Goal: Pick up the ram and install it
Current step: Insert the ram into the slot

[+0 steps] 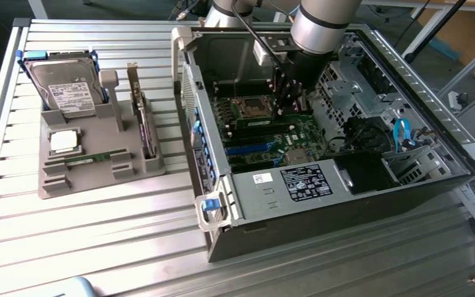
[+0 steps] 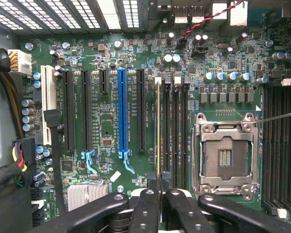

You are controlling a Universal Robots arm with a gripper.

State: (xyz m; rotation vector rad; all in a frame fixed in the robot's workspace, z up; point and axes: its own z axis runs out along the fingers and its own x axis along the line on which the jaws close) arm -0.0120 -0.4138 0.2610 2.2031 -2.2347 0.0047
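The ram (image 2: 158,126), a thin and narrow green circuit-board stick, is seen in the wrist view from its upper edge, so it looks like one pale yellow-green line and its chips are hidden. It stands upright along the outermost of four black memory slots (image 2: 175,131); I cannot tell if its lower edge already sits inside. The black gripper (image 2: 159,187) holds it at one end, its two fingers (image 2: 146,208) pressed together on the stick from both sides. The three other slots of this bank lie between the ram and the square silver processor socket (image 2: 225,155), which is open and has a metal frame. On the ram's other side, near it, is a black expansion slot (image 2: 141,109), then a long blue slot (image 2: 121,114), all on the green motherboard (image 2: 104,63). In the exterior view the grey robot arm (image 1: 324,25) comes down from twelve o'clock into the open dark computer case (image 1: 221,204), and the gripper (image 1: 291,102) is deep between its walls, close to the metal drive cage (image 1: 345,80) at three o'clock of it. At nine o'clock of the case, well apart, a grey plastic tray (image 1: 97,173) lies on the slatted aluminium table (image 1: 97,235). It carries a second green memory stick (image 1: 85,159), a square silver processor chip (image 1: 62,141), a hard drive with blue rails (image 1: 66,90) and an upright expansion card (image 1: 143,120).
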